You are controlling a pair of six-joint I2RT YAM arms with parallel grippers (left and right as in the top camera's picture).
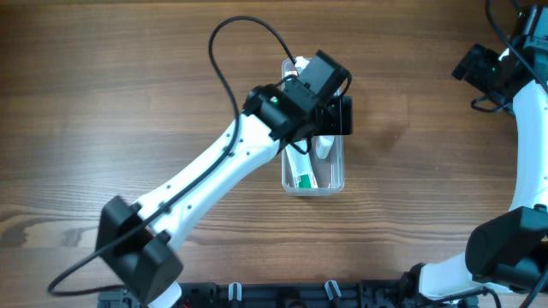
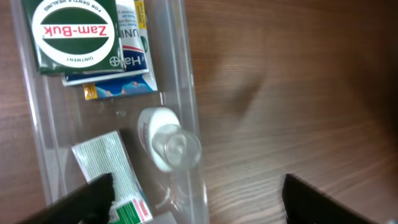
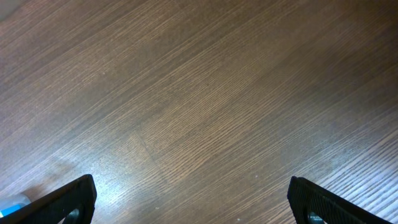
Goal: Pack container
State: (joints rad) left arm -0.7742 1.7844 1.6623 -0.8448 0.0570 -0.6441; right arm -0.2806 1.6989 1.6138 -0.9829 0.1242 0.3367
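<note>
The clear plastic container (image 1: 335,183) lies on the wooden table, its long side running front to back. My left gripper (image 1: 336,115) hovers over its far half, open and empty. In the left wrist view the container's wall (image 2: 186,93) runs down the frame. Inside lie a green Zam-Buk box (image 2: 74,34), a blue and white box (image 2: 127,65), a small clear bottle with a white label (image 2: 165,140) and a white and green box (image 2: 115,177). The left fingers (image 2: 196,199) straddle the container's right wall. My right gripper (image 3: 189,199) is open and empty over bare table at the far right.
The left arm (image 1: 205,184) reaches diagonally across the table from the front left. The right arm (image 1: 527,128) stands along the right edge. A black cable (image 1: 235,51) loops above the left arm.
</note>
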